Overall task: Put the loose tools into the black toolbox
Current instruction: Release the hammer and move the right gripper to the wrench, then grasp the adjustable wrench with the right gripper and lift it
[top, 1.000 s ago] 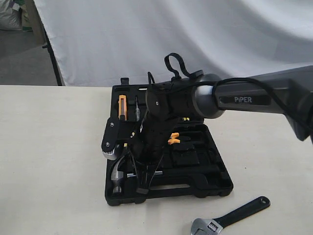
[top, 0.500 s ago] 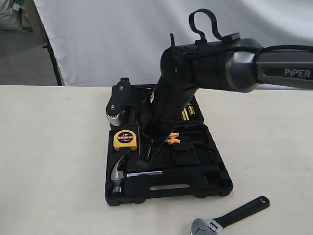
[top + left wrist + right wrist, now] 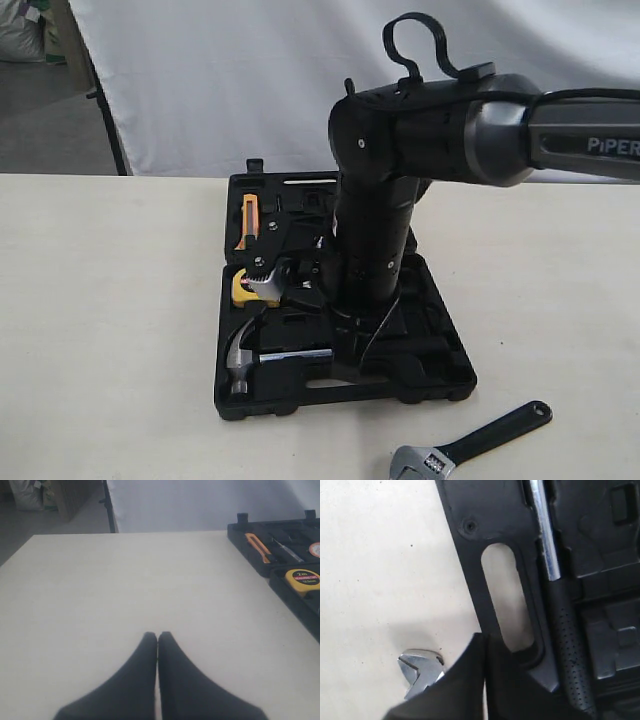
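A pale table [image 3: 100, 330] fills the scene. The right arm [image 3: 470, 140] reaches in from the right and bends straight down over the black toolbox [image 3: 445, 375], which lies open and flat in the middle of the table, its two halves one behind the other and its slot handle [image 3: 505, 595] on the near edge.

The hammer [image 3: 245, 355] lies in the near half of the toolbox, head to the left and black grip running along just behind the slot handle. The wrench [image 3: 470, 448] is outside, on the table just in front of the toolbox's near right corner.

The right gripper [image 3: 481, 637] hangs over the near rim by the slot handle, its fingers pressed together on nothing. The left gripper [image 3: 157, 636] sits above bare table beside the toolbox, its fingers also closed tight and empty.

A yellow tape measure [image 3: 243, 290] rests in the near half above the hammer head. An orange knife [image 3: 249, 215] lies in the far half, and the round tape roll [image 3: 315, 549] shows partly there too.
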`<state>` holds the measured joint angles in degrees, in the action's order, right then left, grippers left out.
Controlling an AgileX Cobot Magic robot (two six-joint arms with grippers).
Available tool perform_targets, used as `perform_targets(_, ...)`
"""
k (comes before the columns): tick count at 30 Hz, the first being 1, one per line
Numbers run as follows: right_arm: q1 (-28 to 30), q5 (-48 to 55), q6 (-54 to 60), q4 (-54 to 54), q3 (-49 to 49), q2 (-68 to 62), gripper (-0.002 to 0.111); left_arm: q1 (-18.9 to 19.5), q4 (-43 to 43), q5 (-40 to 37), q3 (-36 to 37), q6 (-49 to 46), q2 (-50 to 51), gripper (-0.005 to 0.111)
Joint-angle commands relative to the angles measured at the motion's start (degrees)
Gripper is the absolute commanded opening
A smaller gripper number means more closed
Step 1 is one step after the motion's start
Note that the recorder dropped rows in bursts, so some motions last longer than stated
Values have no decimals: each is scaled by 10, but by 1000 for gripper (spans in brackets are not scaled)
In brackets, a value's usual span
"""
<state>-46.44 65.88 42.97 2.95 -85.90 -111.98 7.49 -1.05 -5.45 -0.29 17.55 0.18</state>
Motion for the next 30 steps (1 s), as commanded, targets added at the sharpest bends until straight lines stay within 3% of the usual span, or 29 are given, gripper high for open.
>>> perform_targets(1, 4, 10, -25, -8, 1, 15, 2, 15, -3, 4, -2, 3, -2, 1)
perform_targets(4, 4, 18, -32, -9, 1, 25, 18, 15, -3, 4, -2, 3, -2, 1)
perform_targets(8, 4, 41, -33, 2, 1, 29, 48, 15, -3, 4, -2, 3, -2, 1)
perform_targets(11, 4, 41, -44, 3, 10, 32, 62, 15, -3, 4, -2, 3, -2, 1)
perform_targets(23, 4, 40, -46, -7, 206, 81, 64, 15, -3, 4, -2, 3, -2, 1)
perform_targets(30, 4, -31, -46, -8, 274, 84, 64, 15, -3, 4, -2, 3, -2, 1)
